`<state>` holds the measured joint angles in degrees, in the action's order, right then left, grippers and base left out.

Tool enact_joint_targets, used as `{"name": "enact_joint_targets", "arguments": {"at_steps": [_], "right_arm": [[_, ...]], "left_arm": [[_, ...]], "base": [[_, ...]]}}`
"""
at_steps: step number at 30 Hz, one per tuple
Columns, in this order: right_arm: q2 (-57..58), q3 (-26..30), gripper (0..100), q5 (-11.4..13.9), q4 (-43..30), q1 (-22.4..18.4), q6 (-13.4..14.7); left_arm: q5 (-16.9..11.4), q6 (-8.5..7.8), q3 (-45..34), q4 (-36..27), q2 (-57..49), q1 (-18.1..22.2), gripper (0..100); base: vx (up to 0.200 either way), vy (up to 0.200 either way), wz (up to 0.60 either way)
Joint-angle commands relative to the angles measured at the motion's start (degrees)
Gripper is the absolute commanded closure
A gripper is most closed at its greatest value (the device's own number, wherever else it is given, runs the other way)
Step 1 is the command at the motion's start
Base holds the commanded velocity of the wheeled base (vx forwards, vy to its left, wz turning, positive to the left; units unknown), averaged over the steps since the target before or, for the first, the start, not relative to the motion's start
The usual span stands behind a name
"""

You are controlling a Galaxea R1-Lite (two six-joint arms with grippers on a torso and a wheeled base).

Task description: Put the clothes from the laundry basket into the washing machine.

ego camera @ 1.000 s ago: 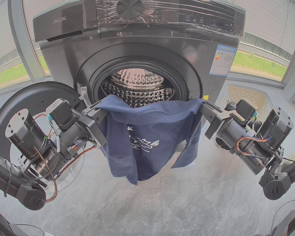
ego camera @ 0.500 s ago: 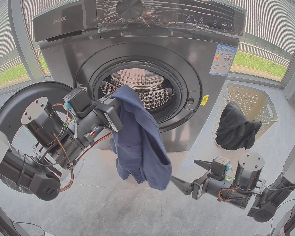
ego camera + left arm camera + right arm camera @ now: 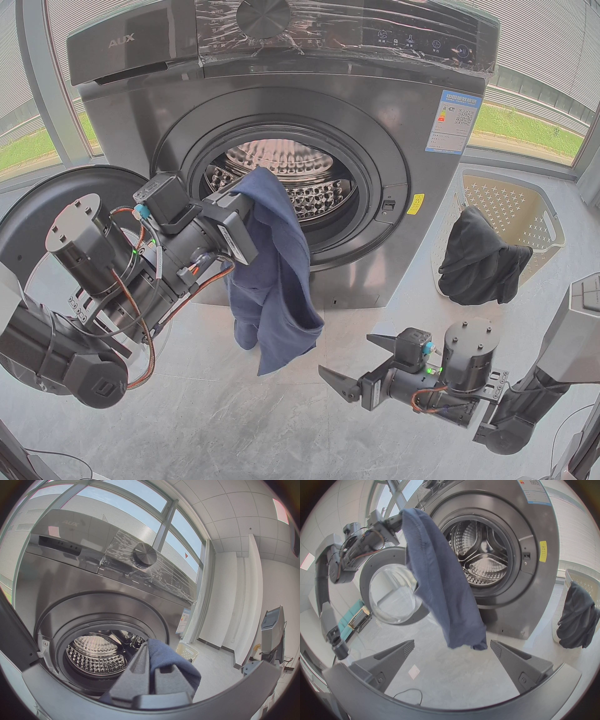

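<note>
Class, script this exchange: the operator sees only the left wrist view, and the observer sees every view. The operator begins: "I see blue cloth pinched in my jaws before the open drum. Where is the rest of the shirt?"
Observer: Most of the blue shirt hangs free below the left jaws, outside the drum.
Operator: Is the right arm holding any of it?
Observer: No. The right jaws stand open, low over the floor, holding nothing.
Operator: Is anything at the basket?
Observer: A black garment drapes over the basket's front rim.
</note>
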<state>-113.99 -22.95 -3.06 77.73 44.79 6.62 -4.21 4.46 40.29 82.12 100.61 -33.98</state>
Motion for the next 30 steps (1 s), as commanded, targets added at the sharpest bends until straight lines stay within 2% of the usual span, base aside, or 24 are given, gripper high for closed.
{"name": "enact_joint_targets", "arguments": {"at_steps": [1, 5, 6, 8, 12, 21, 30], "right_arm": [[-5.71, -9.13, 0, -0.02, -0.21, -1.81, -0.12], [-8.61, -13.17, 0, 0.25, -0.47, -2.34, -0.38], [-10.72, -16.33, 0, 0.34, -0.30, -2.60, -0.91], [-11.69, -17.65, 0, 0.42, -0.30, -2.60, -0.91], [-15.56, -24.15, 0, 0.60, -0.03, -1.81, -1.43], [-17.58, -29.96, 0, 1.21, 0.14, -0.05, -1.52], [-23.03, -37.60, 0, 0.34, 0.23, -1.28, -1.08]], "left_arm": [[-0.01, -0.16, -0.65, 0.68, -0.85, -2.32, 100], [-0.10, -0.16, -0.65, 0.68, -1.82, -2.68, 100], [-0.10, -0.16, -0.48, 0.68, -2.08, -2.94, 100], [-0.10, -0.16, -0.48, 0.68, -2.17, -3.20, 100], [-0.10, -0.16, -0.74, 0.68, -3.31, -5.05, 100], [-0.10, -0.16, -1.27, 0.68, -3.23, -5.14, 100], [-0.01, -0.07, -0.91, 0.77, -3.49, -5.49, 100]], "base": [[0.000, 0.000, 0.00], [0.000, 0.000, 0.00], [0.000, 0.000, 0.00], [0.000, 0.000, 0.00], [0.000, 0.000, 0.00], [0.000, 0.000, 0.00], [0.000, 0.000, 0.00]]}}
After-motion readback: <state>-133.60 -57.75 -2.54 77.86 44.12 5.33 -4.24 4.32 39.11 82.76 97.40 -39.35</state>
